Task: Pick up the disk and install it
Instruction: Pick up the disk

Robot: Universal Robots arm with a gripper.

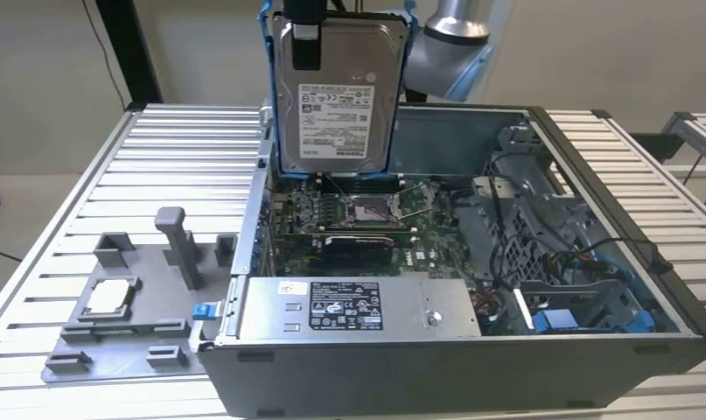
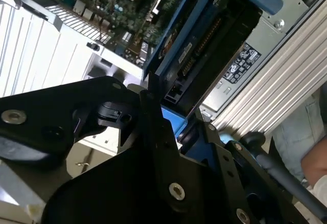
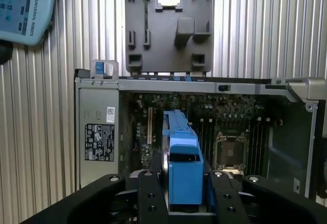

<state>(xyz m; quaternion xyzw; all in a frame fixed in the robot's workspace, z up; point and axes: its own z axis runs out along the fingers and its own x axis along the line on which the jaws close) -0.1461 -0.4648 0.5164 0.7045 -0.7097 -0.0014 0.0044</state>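
The claw [image 1: 310, 35] is clamped on the disk [image 1: 335, 96], which hangs upright from it in its blue carrier with the label showing. Directly beneath it is the open computer case [image 1: 446, 376], with the motherboard [image 1: 365, 219] exposed. The disk hangs clear above the board, not seated, so I'd call this the carrying step. Seating it calls for squaring the carrier to its bay. Farther off, outside the case, lies the grey tray [image 1: 131, 324].

Labels on disk [image 1: 335, 96], PSU [image 1: 353, 308]: print not legible.
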